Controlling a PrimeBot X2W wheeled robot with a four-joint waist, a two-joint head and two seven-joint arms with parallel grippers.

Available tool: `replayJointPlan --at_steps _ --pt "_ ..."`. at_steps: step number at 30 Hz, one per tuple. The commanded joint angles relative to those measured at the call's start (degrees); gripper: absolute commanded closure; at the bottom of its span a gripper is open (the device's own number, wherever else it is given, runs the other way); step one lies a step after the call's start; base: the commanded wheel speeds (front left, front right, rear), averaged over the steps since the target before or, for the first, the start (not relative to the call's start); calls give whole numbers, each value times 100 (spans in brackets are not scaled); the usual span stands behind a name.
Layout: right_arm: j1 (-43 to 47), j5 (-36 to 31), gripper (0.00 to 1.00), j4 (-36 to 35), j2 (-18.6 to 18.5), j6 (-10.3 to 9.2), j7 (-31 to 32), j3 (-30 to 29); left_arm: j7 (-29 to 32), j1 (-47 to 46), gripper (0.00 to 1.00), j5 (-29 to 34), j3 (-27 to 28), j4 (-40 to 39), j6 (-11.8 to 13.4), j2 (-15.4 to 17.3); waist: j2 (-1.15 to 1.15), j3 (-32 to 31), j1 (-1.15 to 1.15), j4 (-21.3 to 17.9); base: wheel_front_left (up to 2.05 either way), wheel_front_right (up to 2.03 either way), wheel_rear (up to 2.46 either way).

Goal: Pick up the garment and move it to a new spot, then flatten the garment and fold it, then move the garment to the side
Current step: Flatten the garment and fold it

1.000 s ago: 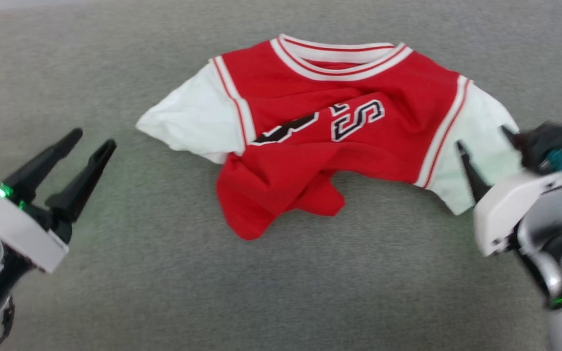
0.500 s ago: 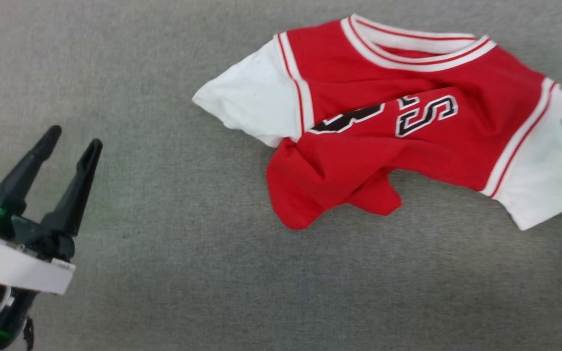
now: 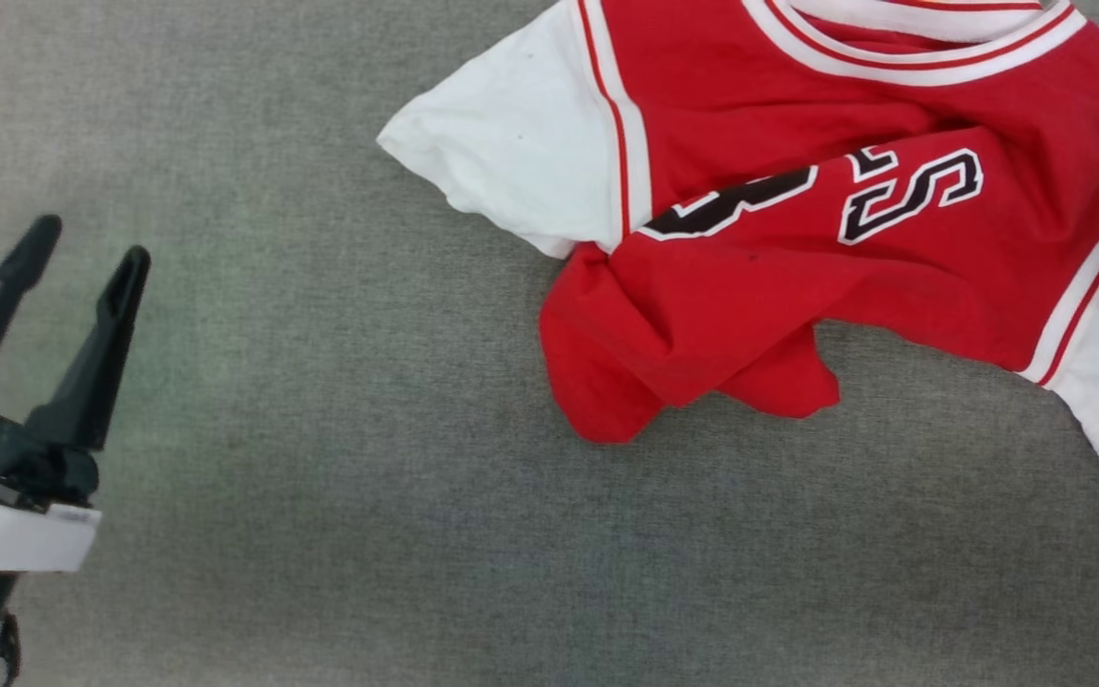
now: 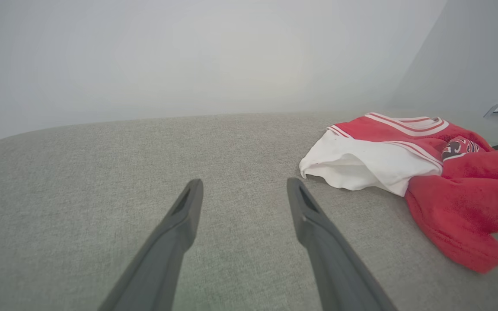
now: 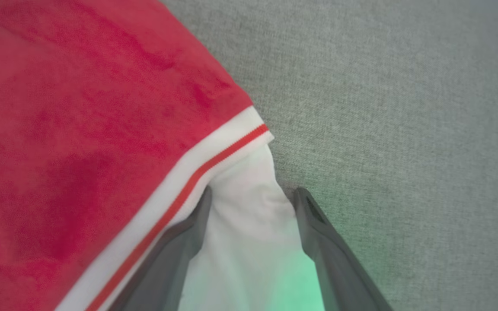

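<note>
Garment (image 3: 798,277), red jersey, white sleeves (image 3: 521,143), striped collar trim, outlined "S", lower body rumpled, lying on grey surface (image 3: 321,496), left gripper (image 3: 90,240) spread wide, empty, well apart, right gripper (image 5: 253,192) spread wide astride one sleeve, not clamped

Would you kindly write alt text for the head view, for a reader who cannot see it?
A crumpled red jersey with white sleeves and a dark outlined "S" lies at the upper right of a grey fabric surface. The left gripper, jaws open, sits at the lower left, apart from it.
</note>
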Motion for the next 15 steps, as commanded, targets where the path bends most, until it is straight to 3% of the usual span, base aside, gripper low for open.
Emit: replayJointPlan --at_steps 1,3,8,12,15 --pt "212 43 100 286 258 33 76 167 4 17 0 -61 44 -82 -15 70 0 12 0 -65 0 0 0" --pt "254 90 100 323 308 32 63 170 4 -84 0 -51 45 -183 -15 285 0 -4 0 -112 0 0 0" --pt "167 141 100 230 419 26 31 202 5 -872 0 -62 -494 -494 -15 1365 0 2 0 -299 0 0 0" --pt "-69 178 100 191 552 26 -34 398 186 -1802 0 -315 -1606 -616 -15 2361 0 135 0 -518 0 0 0" --pt "-229 128 100 160 706 29 -65 621 961 -2735 0 -586 -2497 -803 -15 2629 0 286 0 -680 0 0 0"
